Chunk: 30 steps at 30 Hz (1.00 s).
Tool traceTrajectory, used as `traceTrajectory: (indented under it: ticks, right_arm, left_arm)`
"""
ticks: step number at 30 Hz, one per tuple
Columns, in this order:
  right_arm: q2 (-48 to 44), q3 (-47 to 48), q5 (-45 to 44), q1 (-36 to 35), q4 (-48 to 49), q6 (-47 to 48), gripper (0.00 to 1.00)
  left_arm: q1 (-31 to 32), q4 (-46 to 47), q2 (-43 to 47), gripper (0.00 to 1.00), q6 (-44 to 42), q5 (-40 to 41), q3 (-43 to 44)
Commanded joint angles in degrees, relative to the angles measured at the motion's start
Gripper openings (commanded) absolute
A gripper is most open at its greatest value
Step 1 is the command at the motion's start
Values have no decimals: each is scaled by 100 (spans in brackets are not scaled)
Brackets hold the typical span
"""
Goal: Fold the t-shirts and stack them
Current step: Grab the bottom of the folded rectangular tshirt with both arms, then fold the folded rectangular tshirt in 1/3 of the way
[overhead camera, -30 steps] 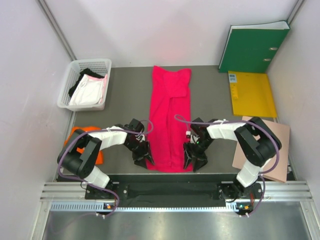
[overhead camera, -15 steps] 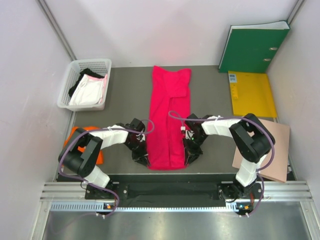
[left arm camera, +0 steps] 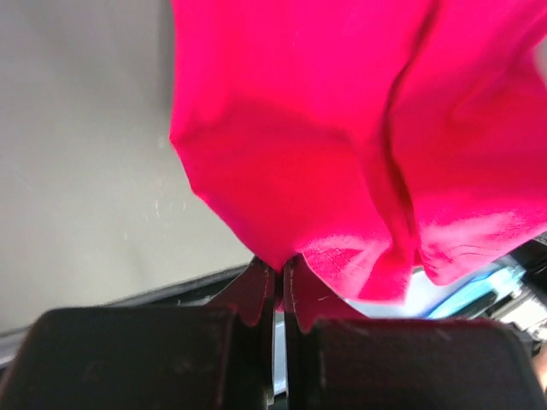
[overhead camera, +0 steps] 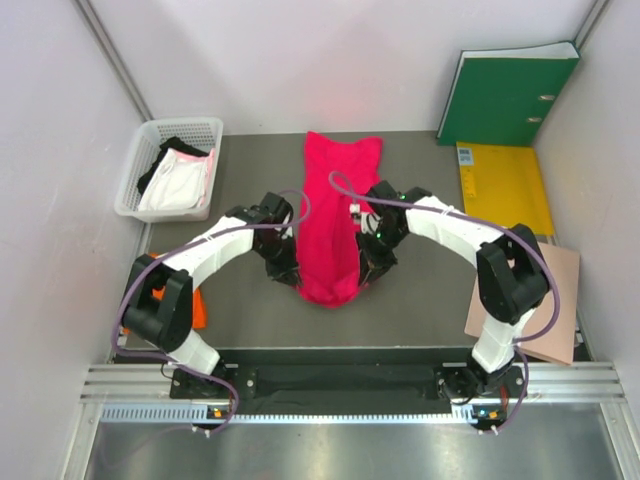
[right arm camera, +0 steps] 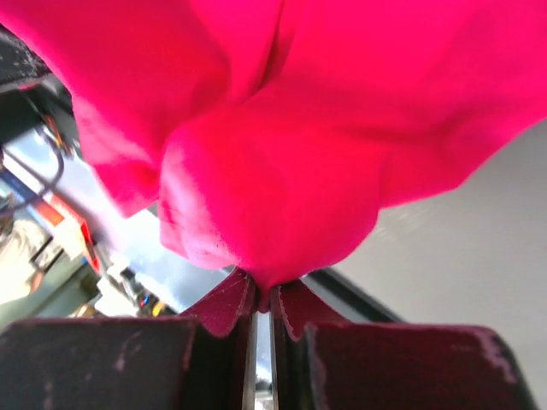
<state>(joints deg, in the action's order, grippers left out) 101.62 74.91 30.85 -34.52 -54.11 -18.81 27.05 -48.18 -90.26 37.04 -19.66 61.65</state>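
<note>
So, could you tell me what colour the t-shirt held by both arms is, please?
The t-shirt is bright magenta-red; the top external view shows it best.

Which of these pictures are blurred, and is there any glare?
Top external: sharp and evenly lit; the magenta-red t-shirt throws a faint pink glow on the back wall. Left wrist: cloth close to the lens, soft, folds readable. Right wrist: cloth oversaturated and blurred, background out of focus.

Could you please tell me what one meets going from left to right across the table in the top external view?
The white basket → left gripper → magenta-red t-shirt → right gripper → yellow folder.
</note>
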Motion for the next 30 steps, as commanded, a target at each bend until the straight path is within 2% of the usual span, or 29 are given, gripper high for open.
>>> traceTrajectory:
  ticks: [1,5,9,15,22,30]
  right_arm:
    - [409,953,-281,489,-320,536,3]
    - [805,1543,-369,868,-399,782,3]
    - [1218,2043,-352,1237,-373,852,3]
    - [1526,2404,-527,1413,-39,704,3]
    - [1957,2738,-387,1431,427,457,4]
    - [2511,3556,-396,1606,761,-43,5]
  left_arm:
    - [-322,-69,-298,0,-179,191,645]
    - [-630,177,-694,0,-258,112,1094]
    - [-701,336,-1239,0,-381,50,1927]
    - [-745,397,-2021,0,-390,138,2991]
    - [-885,442,-2707,0,-258,-47,3661]
    - [-1158,617,-3190,0,-22,-345,4170]
